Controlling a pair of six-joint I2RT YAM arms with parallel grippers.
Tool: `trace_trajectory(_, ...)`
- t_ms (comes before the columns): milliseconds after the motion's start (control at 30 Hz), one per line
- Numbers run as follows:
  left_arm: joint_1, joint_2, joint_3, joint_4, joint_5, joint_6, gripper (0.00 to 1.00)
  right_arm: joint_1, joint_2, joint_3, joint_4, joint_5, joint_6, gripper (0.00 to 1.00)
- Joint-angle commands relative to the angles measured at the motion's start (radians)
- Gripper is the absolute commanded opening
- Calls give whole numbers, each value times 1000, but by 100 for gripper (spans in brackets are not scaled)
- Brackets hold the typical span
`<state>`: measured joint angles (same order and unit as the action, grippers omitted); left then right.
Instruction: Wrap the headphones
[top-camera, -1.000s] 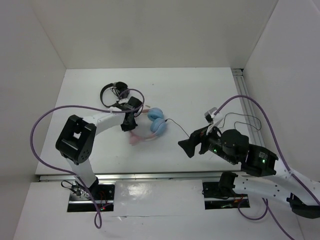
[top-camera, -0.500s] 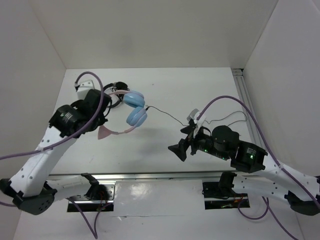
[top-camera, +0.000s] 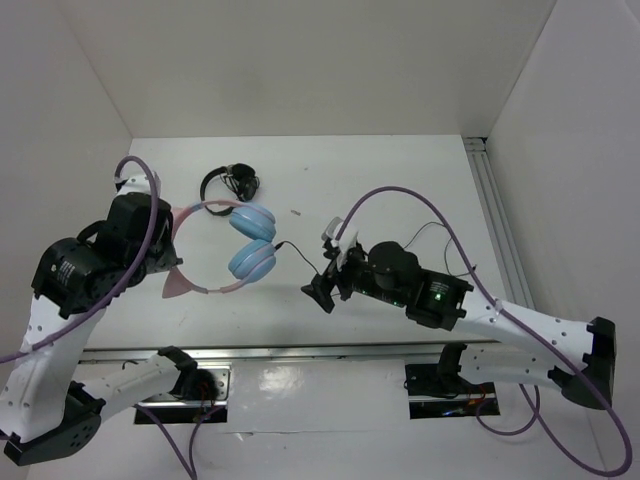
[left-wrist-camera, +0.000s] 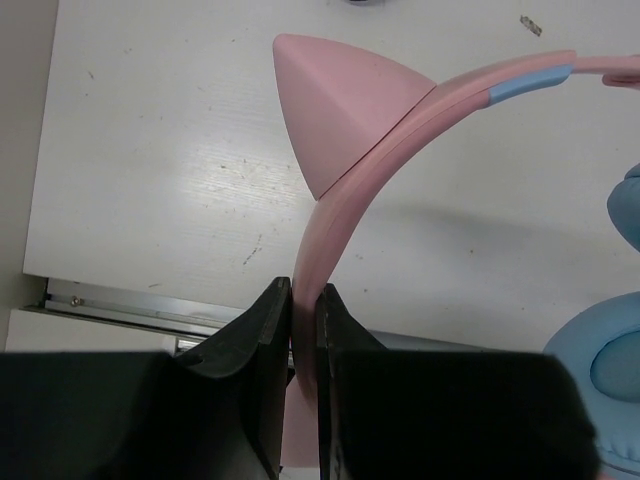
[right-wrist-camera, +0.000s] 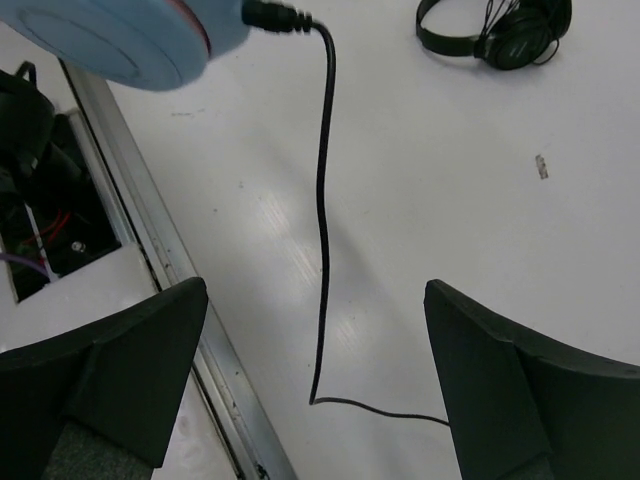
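The headphones (top-camera: 252, 260) hang above the table, with a pink cat-ear headband (left-wrist-camera: 345, 205) and two light-blue ear cups. My left gripper (top-camera: 168, 252) is shut on the headband, which is pinched between the fingers (left-wrist-camera: 262, 340) just below one cat ear (left-wrist-camera: 340, 100). A thin black cable (right-wrist-camera: 321, 200) runs from the plug at the lower ear cup (right-wrist-camera: 130, 35) down to the table and bends off to the right. My right gripper (right-wrist-camera: 312, 295) is open above the table, the cable passing between its spread fingers without touching them. In the top view the right gripper (top-camera: 320, 292) sits just right of the ear cups.
Smaller all-black headphones (top-camera: 230, 182) lie at the back left of the table (right-wrist-camera: 495, 30). A small scrap (top-camera: 296, 212) lies mid-table. A metal rail (top-camera: 300, 350) runs along the near edge, another rail (top-camera: 490, 200) along the right side. White walls enclose the table.
My left arm has lifted the headphones off the table and swung them left. My right gripper has moved left, up to the cable below the ear cups.
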<state>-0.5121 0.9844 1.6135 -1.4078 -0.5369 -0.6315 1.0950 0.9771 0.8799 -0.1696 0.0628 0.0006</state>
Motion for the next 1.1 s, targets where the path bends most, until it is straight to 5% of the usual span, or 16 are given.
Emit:
trace_trajectory(0, 12, -19, 48, 49, 54, 13, 0, -1, 0, -41, 157, 2, -22, 96)
trace_trajectory(133, 12, -20, 48, 49, 54, 13, 0, -29, 58, -52, 222, -83, -11, 81)
trace_trajectory(200, 21, -29, 48, 49, 54, 3, 0, -38, 81, -62, 261, -92, -11, 55)
trace_trajectory(267, 21, -29, 57, 49, 54, -20, 0, -38, 101, -91, 292, -92, 13, 7)
trace_trajectory(300, 21, -29, 81, 49, 73, -20, 0, -68, 113, -105, 336, -110, 24, 4)
trace_trajectory(533, 21, -29, 149, 162, 245, -95, 0, -242, 40, -245, 513, -353, 114, 10)
trace_trajectory(767, 21, -29, 149, 274, 395, -126, 0, -287, -44, -304, 593, -412, 145, 22)
trace_trajectory(1067, 21, -29, 138, 348, 417, -209, 0, -287, -12, -354, 744, -451, 194, 24)
